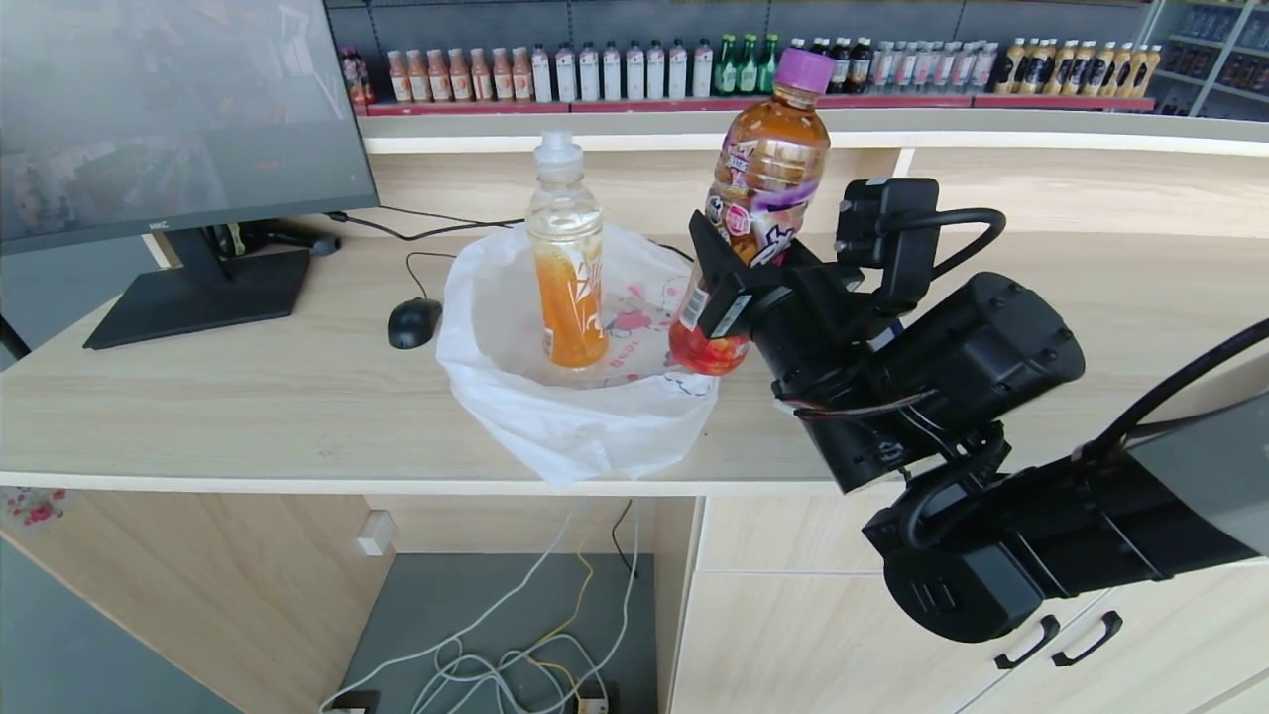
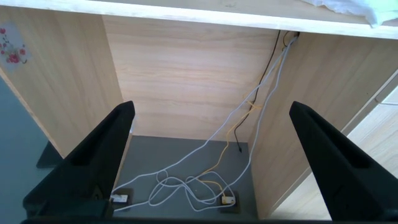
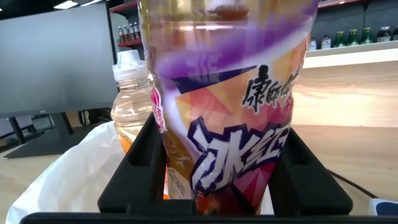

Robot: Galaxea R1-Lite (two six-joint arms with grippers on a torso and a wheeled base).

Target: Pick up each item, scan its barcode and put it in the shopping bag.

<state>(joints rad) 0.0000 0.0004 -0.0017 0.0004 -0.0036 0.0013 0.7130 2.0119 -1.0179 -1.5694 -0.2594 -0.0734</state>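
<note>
A purple-capped bottle (image 3: pixel 230 112), cap and base cut off in the right wrist view, hides part of the orange drink bottle (image 3: pixel 132 93); head view's shelf bottles (image 1: pixel 694 67) at 12 o'clock too small to identify

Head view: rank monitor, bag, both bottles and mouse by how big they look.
1. monitor
2. bag
3. purple-cap bottle
4. white-cap bottle
5. mouse

Two bottles (image 1: pixel 567 288) (image 1: pixel 768 169), one shopping bag (image 1: pixel 585 426)
</note>
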